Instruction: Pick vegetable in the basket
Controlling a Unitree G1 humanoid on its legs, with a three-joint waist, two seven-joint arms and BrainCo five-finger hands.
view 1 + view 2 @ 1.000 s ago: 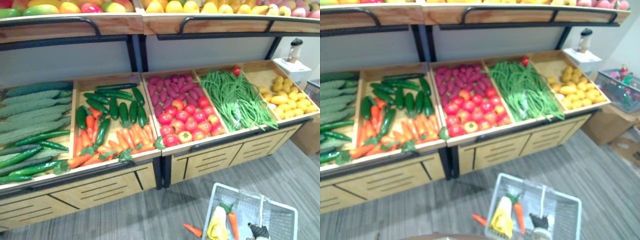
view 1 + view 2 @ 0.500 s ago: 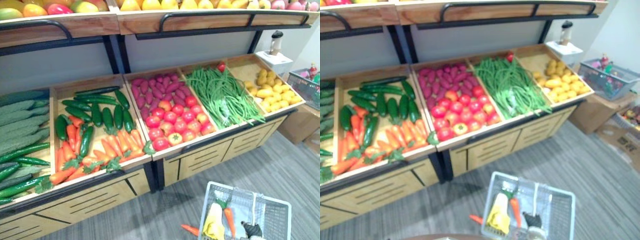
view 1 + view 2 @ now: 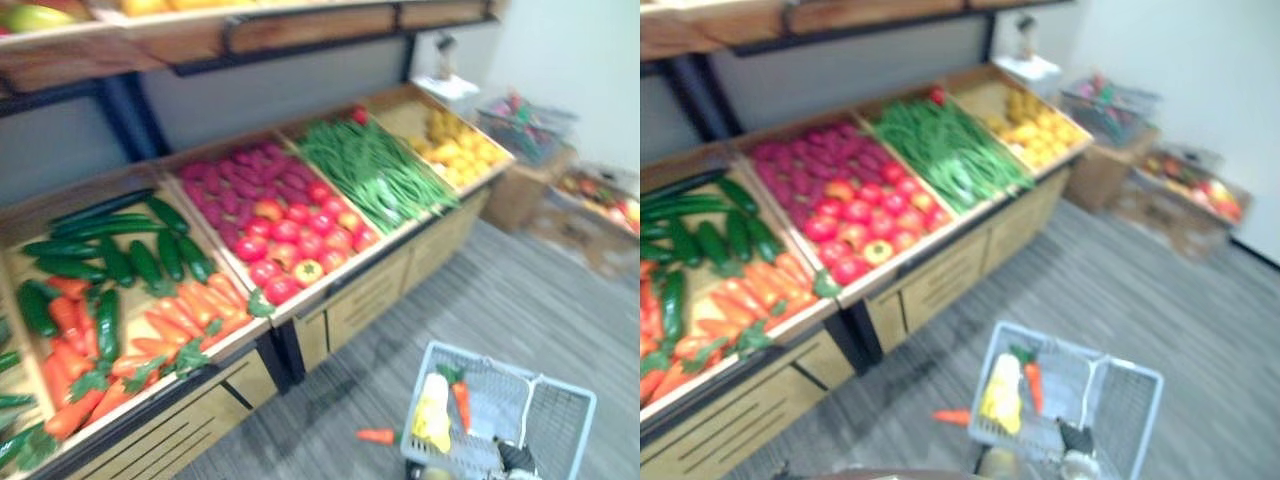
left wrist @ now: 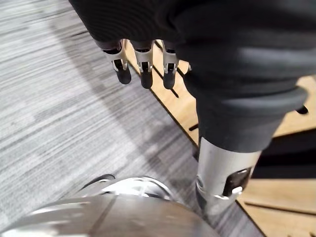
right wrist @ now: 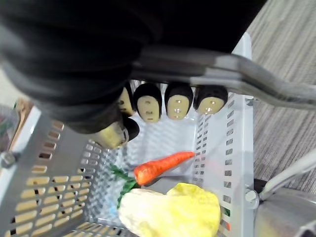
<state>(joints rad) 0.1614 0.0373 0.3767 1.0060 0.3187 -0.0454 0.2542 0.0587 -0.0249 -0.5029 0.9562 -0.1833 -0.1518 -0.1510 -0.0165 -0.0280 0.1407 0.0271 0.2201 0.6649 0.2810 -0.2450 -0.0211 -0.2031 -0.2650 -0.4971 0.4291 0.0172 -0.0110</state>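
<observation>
Left hand [image 4: 170,29]: dark ribbed cover, silver fingers [image 4: 143,63], dark tips.

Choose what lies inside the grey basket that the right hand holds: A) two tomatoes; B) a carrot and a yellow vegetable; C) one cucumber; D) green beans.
B: a carrot and a pale yellow vegetable lie on the bottom of the basket, below the right hand curled round its handle.

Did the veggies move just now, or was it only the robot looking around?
Only the view swung to the right: the whole picture shifted, so the stand and its vegetables did not move. Nothing was picked up or let go. The right hand still grips the handle of the basket, with the carrot and the yellow vegetable inside. The left hand hangs open.
</observation>
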